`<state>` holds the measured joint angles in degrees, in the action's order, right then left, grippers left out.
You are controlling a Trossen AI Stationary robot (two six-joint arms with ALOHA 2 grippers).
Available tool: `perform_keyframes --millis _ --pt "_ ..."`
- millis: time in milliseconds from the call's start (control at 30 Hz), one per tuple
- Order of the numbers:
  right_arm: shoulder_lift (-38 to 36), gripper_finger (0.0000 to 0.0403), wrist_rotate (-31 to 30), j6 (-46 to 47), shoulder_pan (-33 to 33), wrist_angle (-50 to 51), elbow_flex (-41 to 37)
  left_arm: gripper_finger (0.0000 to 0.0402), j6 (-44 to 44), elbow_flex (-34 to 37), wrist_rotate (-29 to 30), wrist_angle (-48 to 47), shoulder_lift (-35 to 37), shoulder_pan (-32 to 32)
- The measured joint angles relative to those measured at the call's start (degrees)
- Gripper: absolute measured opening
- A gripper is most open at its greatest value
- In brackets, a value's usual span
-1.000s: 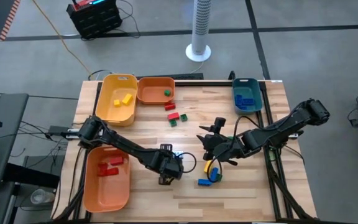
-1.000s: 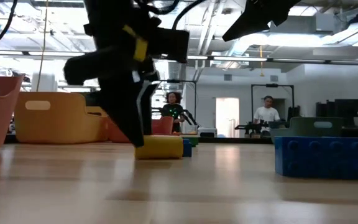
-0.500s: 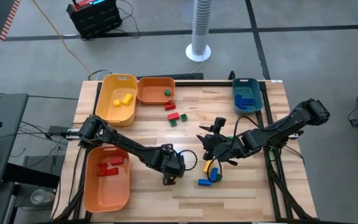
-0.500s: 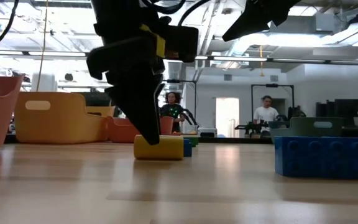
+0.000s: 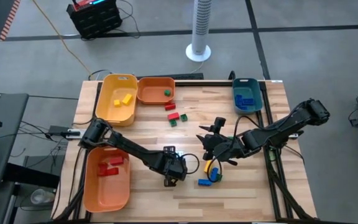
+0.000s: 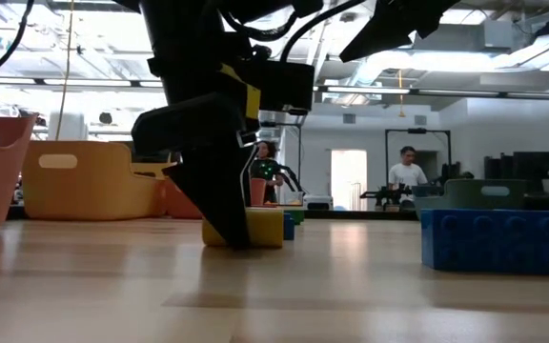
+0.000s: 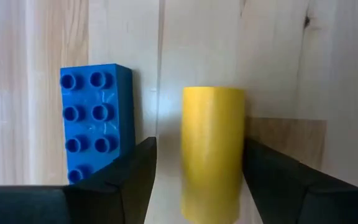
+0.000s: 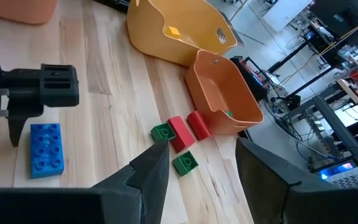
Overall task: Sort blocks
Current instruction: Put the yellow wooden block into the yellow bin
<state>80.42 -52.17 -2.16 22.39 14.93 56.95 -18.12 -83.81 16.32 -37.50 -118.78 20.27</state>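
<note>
A yellow cylinder block (image 7: pixel 213 149) lies on its side on the table, and a blue eight-stud brick (image 7: pixel 95 121) rests flat on the table beside it on its far side. My left gripper (image 5: pixel 171 179) points steeply down, open, with one finger on each side of the cylinder's middle. In the high view its body covers the cylinder and part of the blue brick. The right wrist view shows the same blue brick (image 8: pixel 45 149) beside my left gripper's hanging fingers. My right gripper (image 5: pixel 211 148) hovers open at mid-table, holding nothing.
A blue brick on its side (image 6: pixel 489 238) lies near the front edge. Yellow (image 5: pixel 209 167) and blue (image 5: pixel 216 176) blocks lie under my right gripper. Red and green blocks (image 5: pixel 174 116) lie farther back. Yellow (image 5: pixel 99 102), orange (image 5: pixel 138 90), teal (image 5: pixel 258 99) and near orange (image 5: pixel 87 186) bins ring the table.
My left gripper has moved toward the table's right edge and down. Its fingers have gone from above the yellow cylinder's left end to either side of its middle. The cylinder and the blue brick have stayed in place.
</note>
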Motion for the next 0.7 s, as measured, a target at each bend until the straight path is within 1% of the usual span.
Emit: perform_keyframes --millis 67,133,300,333,467,700 --pt "0.00 0.0196 0.01 -0.02 0.00 0.03 0.00 0.0216 -0.17 0.02 0.09 0.00 -0.02 0.02" --pt "0.00 0.0196 -0.01 0.03 0.00 0.16 0.00 0.0199 -0.17 0.01 -0.48 0.18 -0.23 0.00" --pt "0.00 0.0196 0.01 0.00 0.02 0.50 0.00 0.0127 -0.15 0.02 -0.94 0.21 -0.26 0.02" --pt "0.00 0.0196 -0.01 0.00 0.02 0.49 0.00 0.0120 -0.15 0.02 -0.92 0.17 -0.26 0.02" --pt "0.00 0.0196 -0.38 -0.65 0.36 0.38 0.00 0.0120 0.73 0.02 -0.61 -0.32 -0.26 0.00" --pt "-1.09 0.0196 -2.22 -0.61 1.31 0.67 0.00 0.0120 1.84 0.33 3.36 -4.22 2.26 -0.13"
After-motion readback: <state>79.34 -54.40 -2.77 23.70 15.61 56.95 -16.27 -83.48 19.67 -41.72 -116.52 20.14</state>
